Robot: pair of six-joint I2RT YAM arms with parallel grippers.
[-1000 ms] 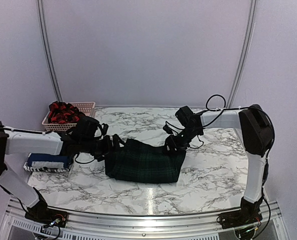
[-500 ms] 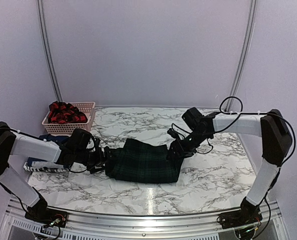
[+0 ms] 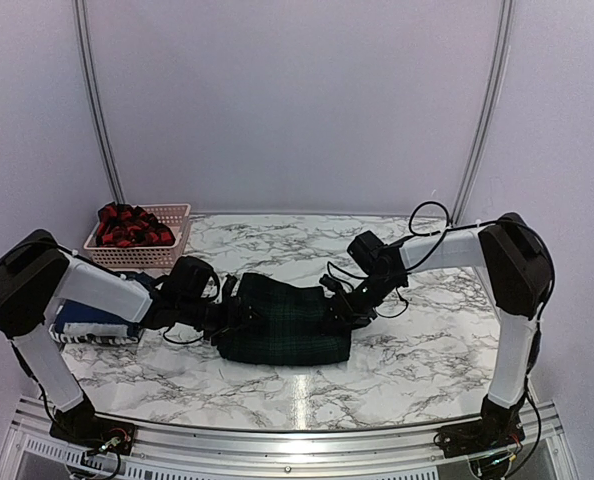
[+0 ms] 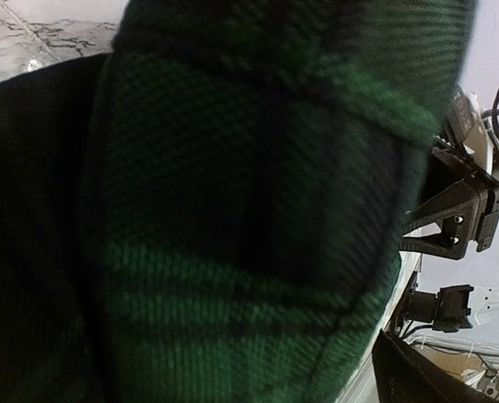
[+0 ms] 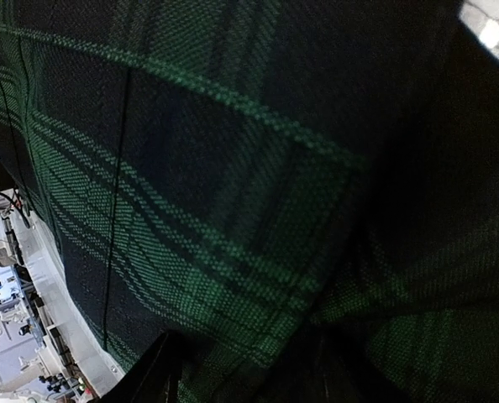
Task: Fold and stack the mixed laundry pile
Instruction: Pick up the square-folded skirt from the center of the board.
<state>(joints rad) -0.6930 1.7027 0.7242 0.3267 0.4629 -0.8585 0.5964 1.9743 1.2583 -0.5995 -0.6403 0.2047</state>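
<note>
The dark green plaid garment (image 3: 282,325) lies folded in the middle of the marble table (image 3: 427,370). My left gripper (image 3: 231,312) is pushed in at its left edge. In the left wrist view the plaid cloth (image 4: 233,218) covers the fingers. My right gripper (image 3: 339,306) is at the garment's right edge. In the right wrist view the plaid cloth (image 5: 233,168) bulges between the fingers (image 5: 153,374), which seem closed on it. A navy garment on a striped one (image 3: 89,324) lies stacked at the left. The red-and-black checked shirt (image 3: 127,226) is in the basket.
A pink lattice basket (image 3: 167,215) stands at the back left corner. The folded stack sits under my left forearm (image 3: 97,290). A loose black cable (image 3: 427,215) loops above my right arm. The metal frame rail (image 3: 297,440) runs along the near edge.
The left gripper dropped toward the table beside the garment, then both grippers moved inward against its left and right edges. The garment now looks narrower and bunched between them.
</note>
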